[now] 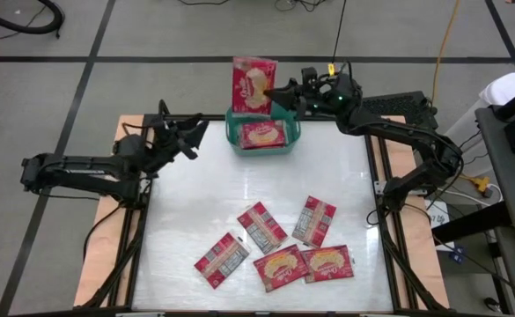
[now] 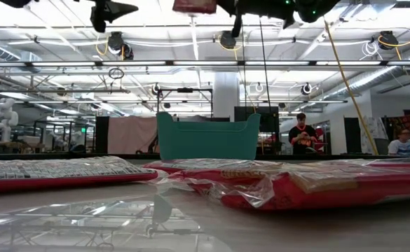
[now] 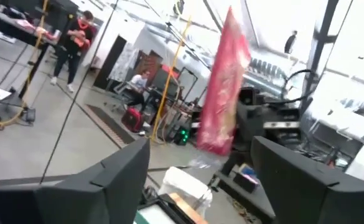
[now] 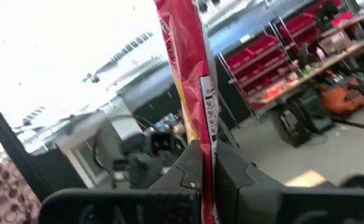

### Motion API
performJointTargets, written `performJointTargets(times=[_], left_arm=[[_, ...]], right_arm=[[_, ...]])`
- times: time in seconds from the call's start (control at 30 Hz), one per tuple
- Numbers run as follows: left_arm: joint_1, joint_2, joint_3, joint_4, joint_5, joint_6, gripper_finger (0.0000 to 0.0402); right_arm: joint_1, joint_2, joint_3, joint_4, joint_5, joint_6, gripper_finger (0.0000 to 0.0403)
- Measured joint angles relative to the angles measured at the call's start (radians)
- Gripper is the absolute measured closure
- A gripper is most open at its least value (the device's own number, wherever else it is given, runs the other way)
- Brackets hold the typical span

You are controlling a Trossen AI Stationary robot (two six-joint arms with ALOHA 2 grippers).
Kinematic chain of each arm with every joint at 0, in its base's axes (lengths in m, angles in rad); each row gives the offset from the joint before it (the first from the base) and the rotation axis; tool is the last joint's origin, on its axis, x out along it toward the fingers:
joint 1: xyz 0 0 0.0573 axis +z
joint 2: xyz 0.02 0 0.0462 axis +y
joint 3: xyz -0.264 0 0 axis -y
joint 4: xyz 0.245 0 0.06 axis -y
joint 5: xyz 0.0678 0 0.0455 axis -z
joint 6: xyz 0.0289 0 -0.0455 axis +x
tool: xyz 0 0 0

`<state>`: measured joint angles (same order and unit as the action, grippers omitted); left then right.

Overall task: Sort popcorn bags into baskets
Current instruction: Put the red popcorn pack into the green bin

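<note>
Near the top centre of the overhead frame, the right gripper (image 1: 275, 92) holds a flat red popcorn packet with a yellow-cream popcorn picture on its face (image 1: 253, 85), carried above the far rim of the teal-green plastic tub with rounded corners (image 1: 292, 126). Its own wrist view shows the two dark fingers (image 4: 228, 165) pressed together on the packet's side edge, with the bag standing up edge-on between them. One more red packet (image 1: 261, 135) already lies flat inside the tub, picture side up, so as far as these views show the sorting has begun but is less than half done. Five packets remain on the pale tabletop (image 1: 195, 194) in the lower middle of the overhead frame: two with the grey printed panel up — one at lower left (image 1: 222, 260) and one just above centre of the group (image 1: 263, 227) — another printed-side one (image 1: 314, 220) to the right, and two picture-side-up ones (image 1: 281, 268) (image 1: 329, 263) lying side by side at the bottom. The left gripper (image 1: 192, 136) moves at the upper left of the table, beside the tub and clear of it, its fingers (image 3: 107, 180) apart and holding nothing. The step in hand looks like a handover — passing the held bag to the left gripper.
</note>
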<state>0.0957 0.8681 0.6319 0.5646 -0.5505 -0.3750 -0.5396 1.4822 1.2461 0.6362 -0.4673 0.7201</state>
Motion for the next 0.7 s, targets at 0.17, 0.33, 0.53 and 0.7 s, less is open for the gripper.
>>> performJointTargets(times=[0.17,0.33,0.53,0.7], left_arm=[[0.031,0.072,0.0,0.141,0.053,-0.001,0.01],[0.064,0.151,0.041,0.209,0.108,0.011,0.0119],[0.13,0.243,0.134,0.211,0.272,0.035,0.0144],[0.185,0.299,0.164,0.212,0.395,-0.036,0.0162]], right_arm=[[-0.001,0.0,0.0,0.066,0.026,0.06,0.0399],[0.008,0.0,0.0,0.115,0.027,0.121,0.0399],[0.035,0.0,0.0,0.138,0.025,0.124,0.0399],[0.045,0.0,-0.001,0.149,0.027,0.107,0.0399]])
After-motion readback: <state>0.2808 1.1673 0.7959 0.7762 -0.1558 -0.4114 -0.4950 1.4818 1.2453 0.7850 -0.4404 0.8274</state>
